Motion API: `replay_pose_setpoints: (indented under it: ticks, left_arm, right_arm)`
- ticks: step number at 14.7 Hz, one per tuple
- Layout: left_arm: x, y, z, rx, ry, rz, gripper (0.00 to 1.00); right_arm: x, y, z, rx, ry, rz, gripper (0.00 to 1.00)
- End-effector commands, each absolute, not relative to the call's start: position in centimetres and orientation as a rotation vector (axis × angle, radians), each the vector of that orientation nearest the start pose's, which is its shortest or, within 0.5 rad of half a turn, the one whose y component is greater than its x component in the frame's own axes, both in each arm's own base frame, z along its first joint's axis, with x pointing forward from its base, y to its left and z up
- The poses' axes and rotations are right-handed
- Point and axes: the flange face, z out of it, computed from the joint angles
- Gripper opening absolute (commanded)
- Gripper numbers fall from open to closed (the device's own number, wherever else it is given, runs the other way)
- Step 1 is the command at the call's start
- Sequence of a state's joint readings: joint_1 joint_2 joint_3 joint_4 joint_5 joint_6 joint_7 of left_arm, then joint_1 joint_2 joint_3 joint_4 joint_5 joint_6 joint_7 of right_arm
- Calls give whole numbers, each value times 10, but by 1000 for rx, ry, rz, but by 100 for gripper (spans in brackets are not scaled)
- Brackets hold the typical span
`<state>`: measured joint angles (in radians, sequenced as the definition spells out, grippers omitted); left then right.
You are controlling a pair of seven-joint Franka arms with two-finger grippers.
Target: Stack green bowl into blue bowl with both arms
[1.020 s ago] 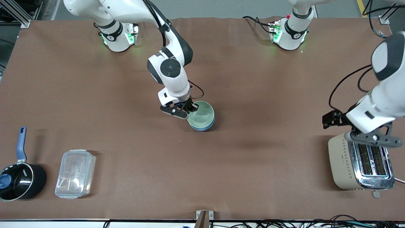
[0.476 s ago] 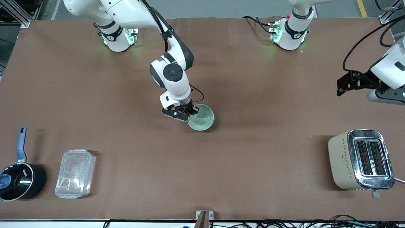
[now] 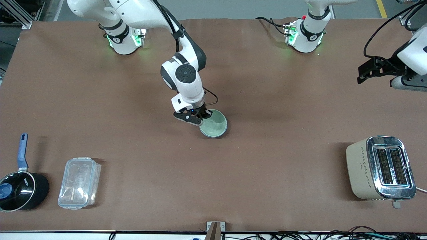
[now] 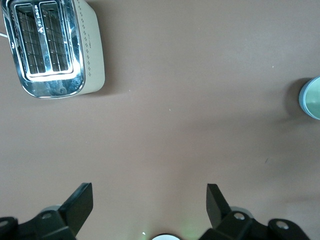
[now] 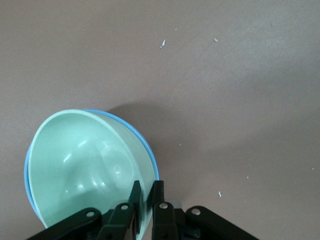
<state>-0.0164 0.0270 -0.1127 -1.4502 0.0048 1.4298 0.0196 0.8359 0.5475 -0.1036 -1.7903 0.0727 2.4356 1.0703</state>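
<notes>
Glossy green bowl (image 3: 214,124) in blue bowl (image 5: 150,154)

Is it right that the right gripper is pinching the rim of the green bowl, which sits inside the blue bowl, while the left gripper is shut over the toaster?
Not quite. The right gripper is letting go of the green bowl nested in the blue bowl. And the left wrist view shows the left gripper open, over bare table, not over the toaster.

Saucepan (image 3: 20,188), clear container (image 3: 79,183), and toaster (image 3: 380,168) on table (image 3: 267,173).
</notes>
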Motion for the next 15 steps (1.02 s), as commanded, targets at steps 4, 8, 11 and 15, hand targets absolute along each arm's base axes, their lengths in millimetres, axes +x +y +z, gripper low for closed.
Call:
replay_pose_setpoints:
  ticks: [4,8,11,15]
  left_arm:
    - [509,-84,658,-3133,230,80,100]
    - [507,-83,659,-3129,227,78,100]
    - [509,-81,659,-3130,222,75,100]
    - [512,-81,659,-3131,222,70,100]
  right_arm:
    - [520,419,306,-2998,689,-174,100]
    - [553,349,378,-3073,751,-297,100]
    - [573,278,433,-3113,713,-308,100]
    - [578,154,513,-3147,672,-227,100]
